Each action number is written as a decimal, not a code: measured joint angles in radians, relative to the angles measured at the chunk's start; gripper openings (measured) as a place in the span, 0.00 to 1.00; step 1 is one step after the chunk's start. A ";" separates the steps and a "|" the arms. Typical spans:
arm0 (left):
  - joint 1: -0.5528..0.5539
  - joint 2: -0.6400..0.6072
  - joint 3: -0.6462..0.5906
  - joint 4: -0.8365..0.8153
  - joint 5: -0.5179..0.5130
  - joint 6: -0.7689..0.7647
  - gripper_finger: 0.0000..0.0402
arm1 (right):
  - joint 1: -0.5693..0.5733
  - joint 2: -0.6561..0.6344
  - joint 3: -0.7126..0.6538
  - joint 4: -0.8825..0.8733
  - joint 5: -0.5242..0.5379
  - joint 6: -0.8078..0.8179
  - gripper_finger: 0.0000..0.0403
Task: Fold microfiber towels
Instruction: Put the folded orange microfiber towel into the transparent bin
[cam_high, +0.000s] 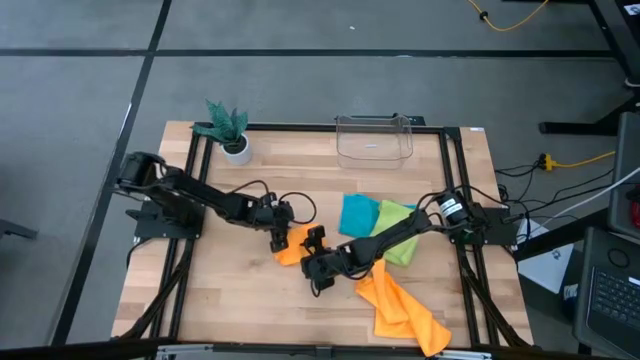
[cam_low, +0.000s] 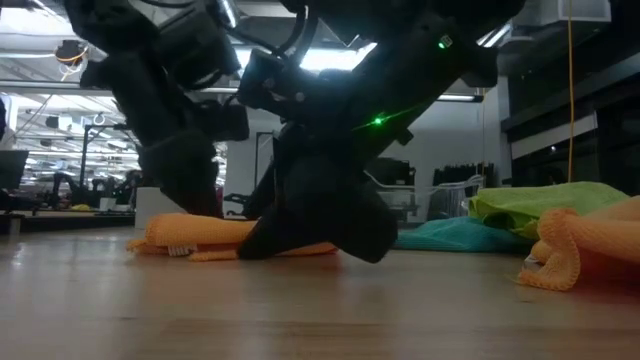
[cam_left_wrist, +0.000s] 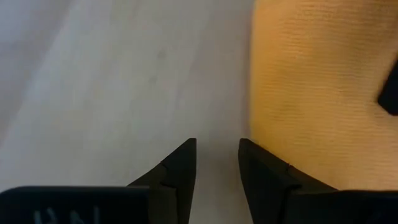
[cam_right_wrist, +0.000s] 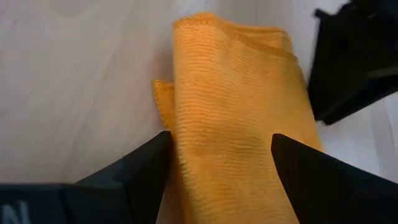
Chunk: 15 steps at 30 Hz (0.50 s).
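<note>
Both arms meet near the middle of the wooden table (cam_high: 230, 300), over a small folded orange towel (cam_high: 292, 246). That towel lies flat on the wood; in the low view it shows as a thin orange pad (cam_low: 190, 232) behind the dark gripper bodies.

The left gripper (cam_high: 279, 237) is down at the towel's edge. Its wrist view shows the two fingers (cam_left_wrist: 180, 168) with a narrow gap between them, bare wood in that gap and the orange cloth (cam_left_wrist: 317, 93) just beside one fingertip. Nothing is held there.

The right gripper (cam_high: 318, 262) sits at the opposite side of the same towel. Its fingers (cam_right_wrist: 143, 168) stand wide apart, straddling the folded cloth (cam_right_wrist: 236, 124); whether the tips actually touch the fabric I cannot tell. The other gripper shows dark at the far corner of that view.

A second orange towel (cam_high: 400, 305) lies crumpled near the table's front right corner. The blue towel (cam_high: 358, 214) and the green towel (cam_high: 398, 232) lie bunched together to the right of centre, the green partly under the right arm.

A clear plastic bin (cam_high: 374, 140) and a small potted plant (cam_high: 230, 130) stand along the far edge.
</note>
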 joint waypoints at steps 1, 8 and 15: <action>0.000 0.011 0.000 0.014 0.018 0.000 0.28 | -0.003 0.000 0.000 -0.001 0.001 -0.001 0.69; -0.004 0.033 0.002 0.027 0.069 0.002 0.28 | -0.038 -0.003 0.000 -0.033 -0.014 -0.003 0.69; -0.004 0.032 0.001 0.039 0.082 0.001 0.28 | -0.058 -0.003 -0.005 -0.004 -0.047 -0.039 0.69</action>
